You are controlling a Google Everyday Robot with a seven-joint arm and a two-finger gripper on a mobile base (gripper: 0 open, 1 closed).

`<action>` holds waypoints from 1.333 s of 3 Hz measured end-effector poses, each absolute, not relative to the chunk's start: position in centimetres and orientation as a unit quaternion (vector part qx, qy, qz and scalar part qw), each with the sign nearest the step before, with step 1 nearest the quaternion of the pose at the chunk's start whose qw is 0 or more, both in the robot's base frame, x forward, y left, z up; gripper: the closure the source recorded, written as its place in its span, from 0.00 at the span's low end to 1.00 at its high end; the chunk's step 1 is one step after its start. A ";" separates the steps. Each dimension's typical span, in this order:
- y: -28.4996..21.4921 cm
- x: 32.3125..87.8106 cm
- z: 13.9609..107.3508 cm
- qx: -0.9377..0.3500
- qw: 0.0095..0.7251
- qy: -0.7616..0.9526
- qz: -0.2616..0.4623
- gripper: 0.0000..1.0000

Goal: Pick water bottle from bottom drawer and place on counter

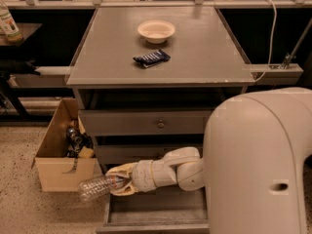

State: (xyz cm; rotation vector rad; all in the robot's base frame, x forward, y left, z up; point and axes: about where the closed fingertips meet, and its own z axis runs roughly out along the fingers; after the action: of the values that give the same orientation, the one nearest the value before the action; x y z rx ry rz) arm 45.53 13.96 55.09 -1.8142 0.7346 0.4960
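View from above and in front of a grey wooden cabinet with three drawers, on a speckled floor. A large white robot arm (258,165) fills the lower right of the scene and reaches left across the cabinet front.

At the end of the arm, the gripper (118,183) sits low, at the left front corner of the open bottom drawer (161,209). Its pale yellow fingers (118,170) are closed around the water bottle (95,189). The bottle is clear and ribbed, and it lies almost horizontal, with its label end inside the fingers. The rest of it sticks out to the left, past the drawer's side and off the ground, just in front of a cardboard box (61,172). The drawer is pulled out and shows a plain grey floor.

Above it, the middle drawer (146,123) is shut and has a round knob at its centre.

The counter (204,52) is a flat, matte grey square. On it are two things — a pale bowl (156,30) towards the back and a dark snack wrapper (151,58) just in front of the bowl, apart from it.

The cardboard box stands on the floor to the left of the cabinet, open at the top, with dark objects inside that are hard to make out. At the far upper left, a green-and-white labelled bottle (9,23) stands upright on a dark side table (24,32).
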 end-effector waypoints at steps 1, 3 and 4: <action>12.9 45.2 59.9 -0.749 0.574 0.268 0.191 1.00; 11.0 45.2 64.3 -0.741 0.605 0.244 0.162 1.00; 10.6 45.5 65.5 -0.730 0.618 0.248 0.157 1.00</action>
State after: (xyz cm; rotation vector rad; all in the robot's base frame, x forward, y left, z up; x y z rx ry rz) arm 45.54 10.56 65.53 -1.6794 0.5707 0.3619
